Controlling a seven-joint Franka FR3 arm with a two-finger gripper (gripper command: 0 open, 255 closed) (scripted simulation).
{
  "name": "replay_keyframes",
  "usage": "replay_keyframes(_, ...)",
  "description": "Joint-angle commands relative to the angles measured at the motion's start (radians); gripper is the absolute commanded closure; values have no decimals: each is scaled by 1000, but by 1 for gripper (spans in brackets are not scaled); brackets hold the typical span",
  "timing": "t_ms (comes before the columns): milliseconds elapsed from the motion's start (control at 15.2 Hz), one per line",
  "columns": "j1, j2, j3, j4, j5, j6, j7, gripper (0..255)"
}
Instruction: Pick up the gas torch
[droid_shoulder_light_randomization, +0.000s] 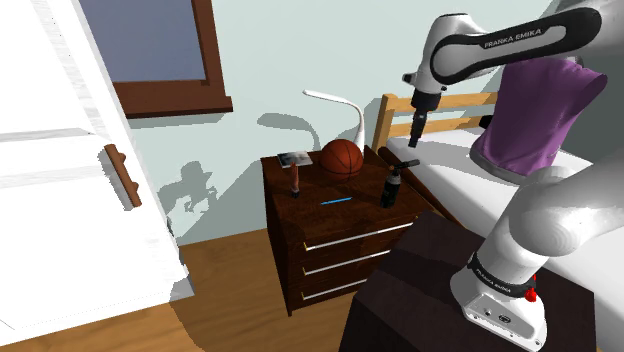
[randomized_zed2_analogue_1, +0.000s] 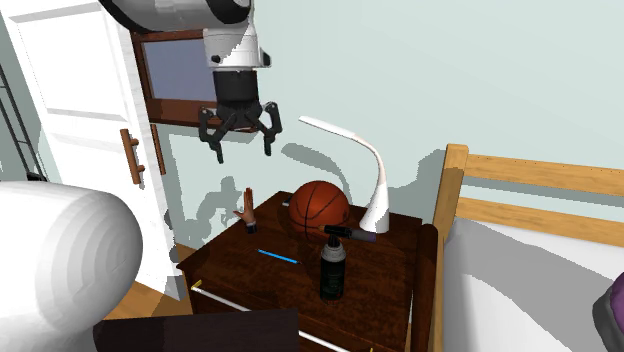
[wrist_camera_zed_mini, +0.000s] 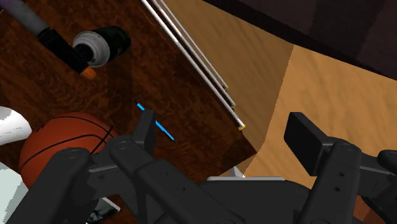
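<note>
The gas torch (droid_shoulder_light_randomization: 391, 186) is a black canister with a nozzle head, standing upright near the front corner of a dark wooden nightstand (droid_shoulder_light_randomization: 330, 235). In the second exterior view the torch (randomized_zed2_analogue_1: 333, 264) stands in front of a basketball. My gripper (droid_shoulder_light_randomization: 415, 138) hangs well above the nightstand, up and toward the door from the torch. It is open, with its fingers spread and nothing between them (randomized_zed2_analogue_1: 240, 150). From the wrist camera the torch (wrist_camera_zed_mini: 95, 48) is seen from above, far ahead of the fingertips (wrist_camera_zed_mini: 143, 135).
Sharing the nightstand top are an orange basketball (droid_shoulder_light_randomization: 341, 158), a white bent-neck lamp (droid_shoulder_light_randomization: 345, 110), a thin blue pen (droid_shoulder_light_randomization: 336, 200) and a small hand figure. A bed with a wooden headboard (droid_shoulder_light_randomization: 395, 115) adjoins it. A white door (droid_shoulder_light_randomization: 70, 180) stands at the shoulder view's left.
</note>
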Motion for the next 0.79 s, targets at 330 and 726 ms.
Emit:
replay_keyframes(330, 18, 240, -139, 26, -32, 213, -214, 0)
replay_keyframes(726, 48, 500, -238, 108, 47, 379, -437, 0)
